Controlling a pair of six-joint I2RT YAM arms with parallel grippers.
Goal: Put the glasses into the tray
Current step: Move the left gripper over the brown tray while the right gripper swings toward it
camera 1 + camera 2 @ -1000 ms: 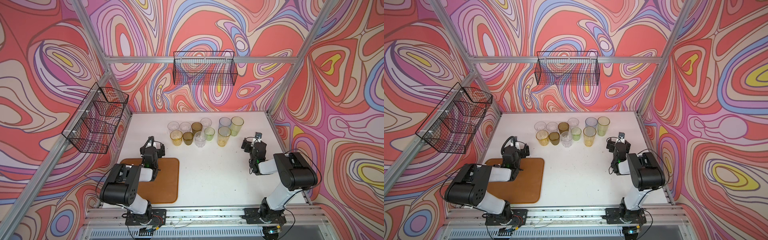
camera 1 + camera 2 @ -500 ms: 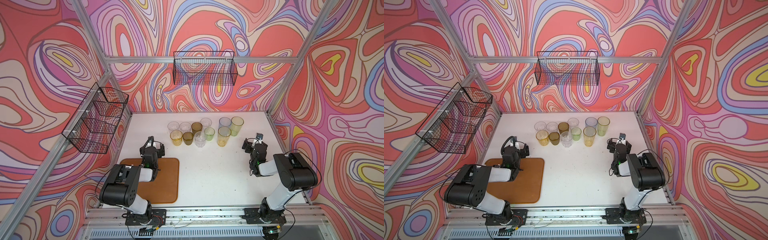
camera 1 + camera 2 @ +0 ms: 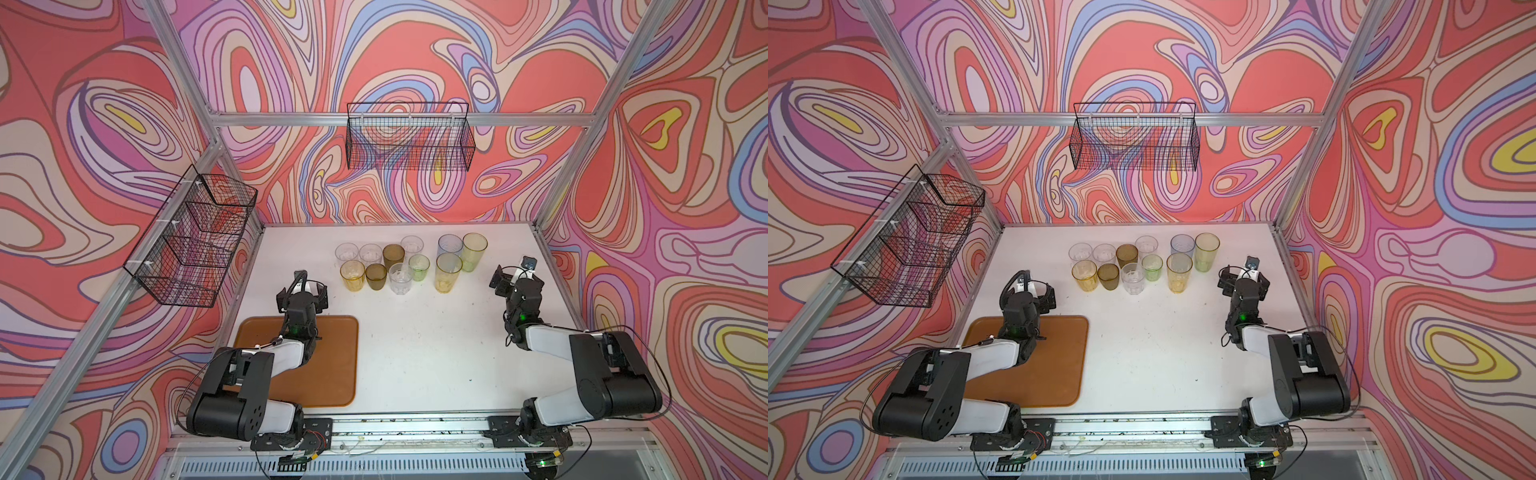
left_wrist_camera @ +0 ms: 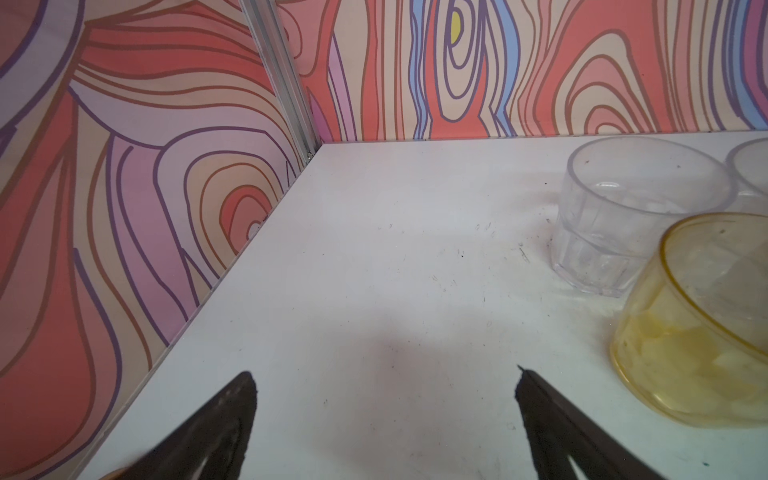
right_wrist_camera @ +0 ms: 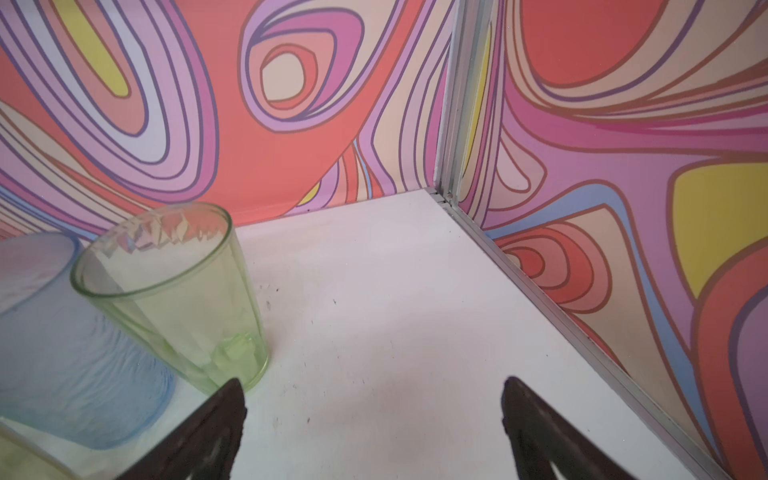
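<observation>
Glasses [image 3: 401,277]: eleven, upright, clustered at the back of the counter [image 3: 419,345], all off the tray.
Tray [image 3: 332,365]: front left of the counter, well apart from the glasses.
Left claw [image 4: 384,380]: spread wide, gripping nothing, near the amber glass [image 4: 698,324].
Right claw [image 5: 374,384]: spread wide, gripping nothing, beside the yellow-green glass [image 5: 178,299].

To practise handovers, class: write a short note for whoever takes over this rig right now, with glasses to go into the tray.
Left claw: open, empty, over the table past the tray's far edge, near the amber glass.
Right claw: open, empty, near the tall green glass.
Glasses: all eleven stand grouped at the table's back.
Tray: front left, no glass in it.
Done: nothing. Left: all eleven glasses.
</observation>
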